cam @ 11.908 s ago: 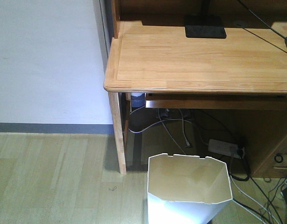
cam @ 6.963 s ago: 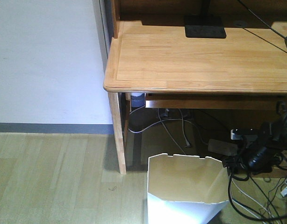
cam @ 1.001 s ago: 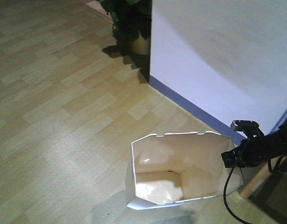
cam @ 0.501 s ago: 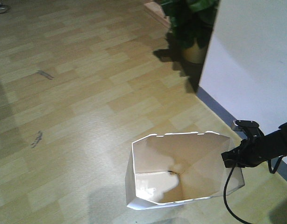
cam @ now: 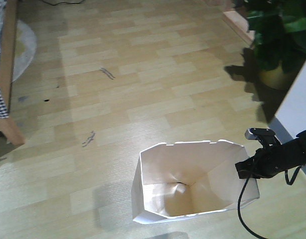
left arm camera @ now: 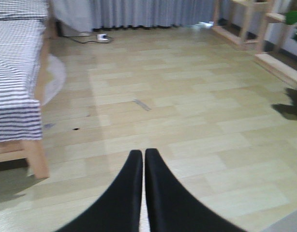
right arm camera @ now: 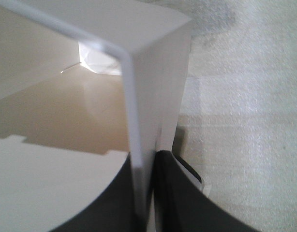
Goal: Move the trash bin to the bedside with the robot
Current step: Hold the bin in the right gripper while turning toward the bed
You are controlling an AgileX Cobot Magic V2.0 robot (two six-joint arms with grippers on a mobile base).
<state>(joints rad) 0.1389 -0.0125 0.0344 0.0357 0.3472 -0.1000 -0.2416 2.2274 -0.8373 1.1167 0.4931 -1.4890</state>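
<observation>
The white trash bin (cam: 165, 169) hangs open-topped above the wood floor at the bottom centre of the front view, cream inside. My right gripper (cam: 241, 169) reaches in from the right and is shut on the bin's right wall. In the right wrist view the thin wall (right arm camera: 155, 72) runs down between the black fingers of that gripper (right arm camera: 149, 166). The bed (cam: 5, 74), with a light wooden frame and checked bedding, shows at the far left, well apart from the bin. My left gripper (left arm camera: 142, 155) is shut with nothing in it, above bare floor, with the bed (left arm camera: 15, 106) to its left.
A potted plant (cam: 278, 40) stands at the upper right beside a white wall corner (cam: 301, 112). A pale round object (cam: 23, 50) lies by the bed. Grey curtains (left arm camera: 148, 12), a power strip (left arm camera: 102, 37) and wooden shelving (left arm camera: 255, 24) line the far side.
The whole view has swung round: the wall and plant slid to the right and the bed came into view at the left. The bin keeps its place in frame, still gripped.
</observation>
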